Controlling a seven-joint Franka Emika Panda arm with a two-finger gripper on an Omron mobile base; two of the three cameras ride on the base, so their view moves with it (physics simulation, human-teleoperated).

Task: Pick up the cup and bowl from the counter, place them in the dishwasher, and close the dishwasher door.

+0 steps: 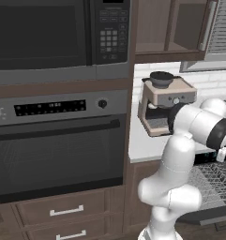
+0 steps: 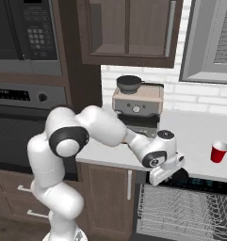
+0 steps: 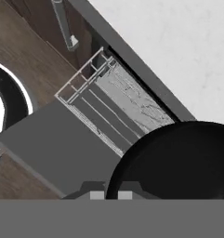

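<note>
My gripper (image 2: 167, 175) is shut on the rim of the black bowl (image 2: 182, 175) at the counter's (image 2: 195, 129) front edge, just above the open dishwasher. From the hand view the bowl (image 3: 178, 162) bulks large right by my gripper (image 3: 111, 194), overlapping the pale counter (image 3: 169, 42), the wire rack (image 3: 118, 111) and the lowered dark grey dishwasher door (image 3: 57, 153). Whether the bowl rests on the counter I cannot tell. The red cup (image 2: 219, 152) stands upright on the counter to the right. The rack (image 2: 190, 212) is pulled out below my hand; in the left base view my gripper (image 1: 222, 154) is at the right edge.
A coffee machine (image 2: 137, 106) stands at the back of the counter, left of my hand. The oven (image 1: 53, 150) and microwave (image 1: 48, 33) fill the wall further left. A cabinet handle (image 3: 62, 23) sits beside the dishwasher. Wall cabinets (image 2: 129, 28) hang overhead.
</note>
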